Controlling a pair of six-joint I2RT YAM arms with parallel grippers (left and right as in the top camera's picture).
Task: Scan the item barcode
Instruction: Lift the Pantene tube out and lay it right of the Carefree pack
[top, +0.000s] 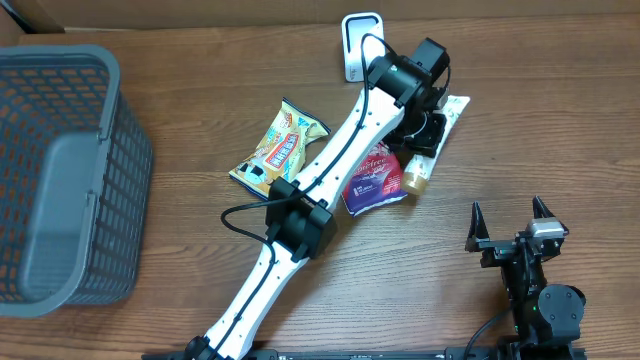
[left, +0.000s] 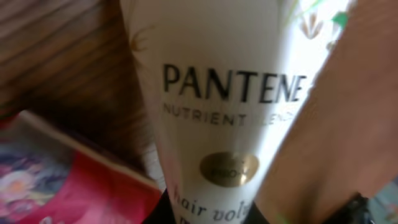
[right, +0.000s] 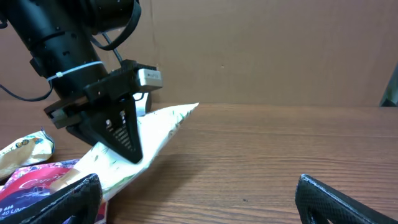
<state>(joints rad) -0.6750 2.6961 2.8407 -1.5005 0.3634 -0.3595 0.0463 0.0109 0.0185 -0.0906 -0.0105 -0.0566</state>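
Glossy white plastic tube (left: 211, 124), woodgrain tbl (top: 200, 60)

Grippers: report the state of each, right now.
Left gripper: closed on the white Pantene tube.
Right gripper: open, holding nothing.

The tube (left: 217, 124) is white, with black block lettering, a thinner grey line under it, a round gold seal and green sprigs at one corner. Its cap (top: 417, 176) is tan. The pouch (top: 372, 182) is magenta and purple with pale print. The bag (top: 282, 146) is yellow with red and blue marks. The bench (top: 200, 60) is brown, streaked with darker grain. The basket (top: 120, 190) is grey square mesh. The stand (top: 358, 40) is white. My left arm (top: 340, 135) is white with black joints. My left claw (right: 127, 149) and right claw (top: 508, 208) are black.
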